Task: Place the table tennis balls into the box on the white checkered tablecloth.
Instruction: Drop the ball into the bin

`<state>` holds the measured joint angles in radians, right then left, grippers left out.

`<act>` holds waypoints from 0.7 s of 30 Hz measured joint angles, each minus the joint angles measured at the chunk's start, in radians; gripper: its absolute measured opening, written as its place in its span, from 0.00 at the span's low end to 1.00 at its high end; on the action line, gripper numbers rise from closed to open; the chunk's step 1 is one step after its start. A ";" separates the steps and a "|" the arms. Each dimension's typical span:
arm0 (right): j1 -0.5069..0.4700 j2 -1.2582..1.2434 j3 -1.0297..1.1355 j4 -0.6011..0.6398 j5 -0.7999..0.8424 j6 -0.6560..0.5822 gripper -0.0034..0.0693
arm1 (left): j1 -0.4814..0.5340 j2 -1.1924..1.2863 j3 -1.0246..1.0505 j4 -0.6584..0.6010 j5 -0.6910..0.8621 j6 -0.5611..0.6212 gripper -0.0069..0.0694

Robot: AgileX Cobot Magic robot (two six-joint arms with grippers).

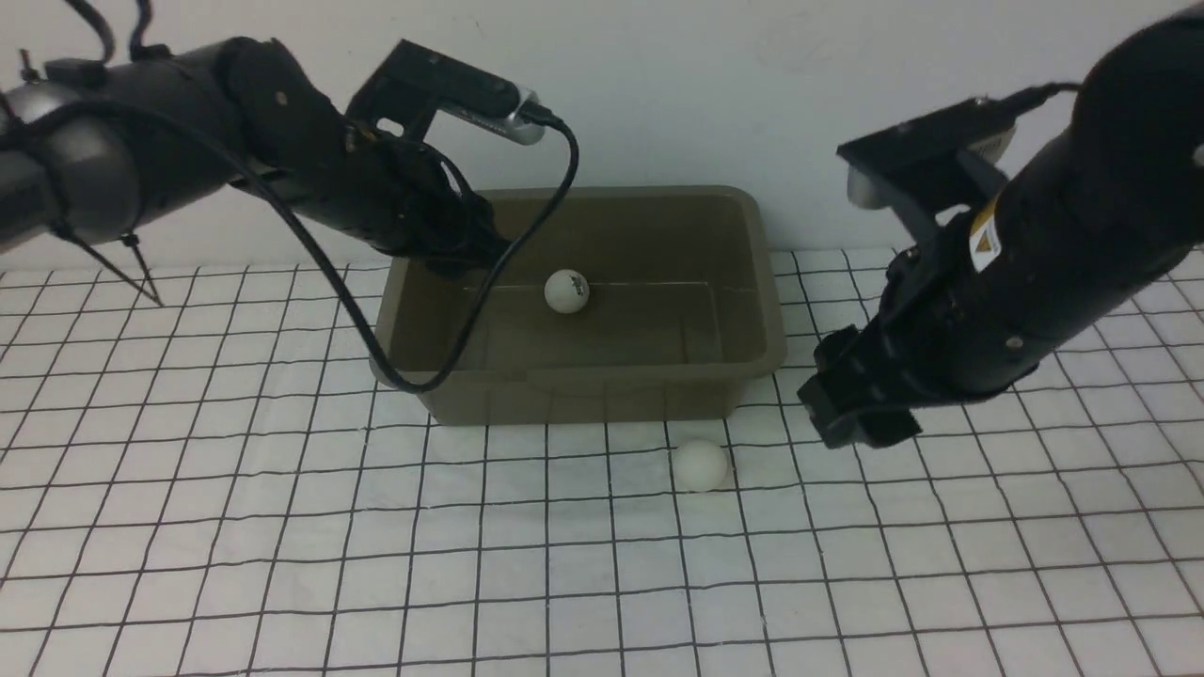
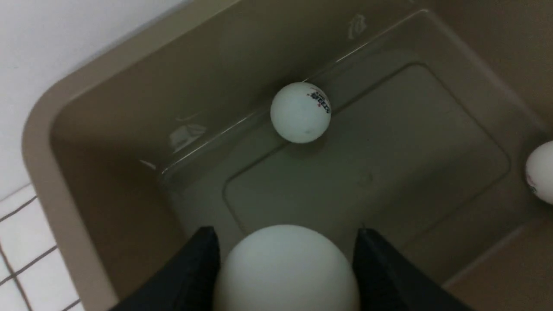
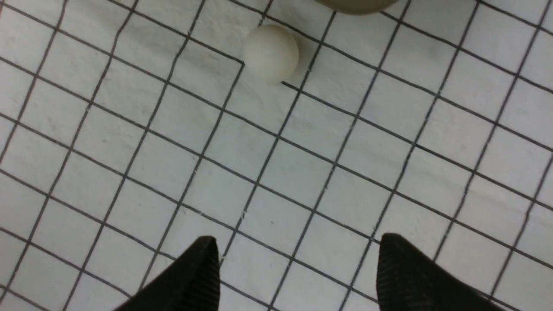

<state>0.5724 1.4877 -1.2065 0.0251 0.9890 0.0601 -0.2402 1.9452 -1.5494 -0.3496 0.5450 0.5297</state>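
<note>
The left arm (image 1: 188, 141) is reaching in from the left and angling down over the far-left corner of the box (image 1: 583, 395), so that the left gripper (image 2: 285, 233) is hanging inside it. Its two black fingers (image 2: 194, 268) are clamping a plain ball (image 2: 285, 268) between them, one on each side.

The right arm (image 1: 1053, 282) is slanting down from the right. The right gripper (image 3: 298, 239) is hovering over the white checkered tablecloth (image 1: 235, 527), just right of the box's near-right corner. Its jaws are standing wide apart with nothing between them.

A logo ball (image 1: 566, 291) is resting on the box floor against the far wall. Its print (image 2: 319, 101) is showing dark letters with a small red mark, too small to read. A third ball (image 2: 542, 170), partly cut off in the left wrist view, is lying by another wall of the box and carrying a similar mark, also unreadable. A loose ball (image 1: 700, 464) is sitting on the cloth just near of the box's near wall, left of the right gripper and apart from it. A yellow sticker (image 1: 983, 237) is showing on the right arm, and its writing cannot be made out.
</note>
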 joint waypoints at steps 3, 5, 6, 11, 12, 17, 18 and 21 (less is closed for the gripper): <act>0.010 -0.003 0.066 0.005 -0.084 0.019 0.65 | 0.000 0.040 -0.032 0.000 0.000 0.002 0.55; 0.010 -0.004 0.099 0.005 -0.123 0.034 0.65 | 0.000 0.049 -0.038 0.000 -0.001 0.002 0.58; 0.010 -0.004 0.109 0.005 -0.135 0.037 0.65 | 0.000 0.052 -0.039 0.000 -0.005 0.003 0.60; 0.010 -0.004 0.154 0.005 -0.273 0.047 0.65 | 0.000 0.052 -0.043 0.000 -0.027 -0.009 0.70; 0.010 -0.004 0.157 0.005 -0.293 0.048 0.65 | 0.000 0.052 -0.043 0.000 -0.027 -0.009 0.71; 0.010 0.027 0.157 0.005 -0.380 0.072 0.65 | 0.000 0.050 -0.043 0.000 -0.022 -0.010 0.72; 0.010 0.041 0.157 0.005 -0.387 0.082 0.65 | 0.000 0.046 -0.043 0.000 -0.019 -0.010 0.72; 0.025 0.088 0.157 0.005 -0.407 0.108 0.65 | 0.000 0.012 -0.043 0.002 -0.004 -0.009 0.72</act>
<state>0.5977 1.5756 -1.0491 0.0299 0.5821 0.1678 -0.2402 1.9574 -1.5923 -0.3475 0.5408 0.5211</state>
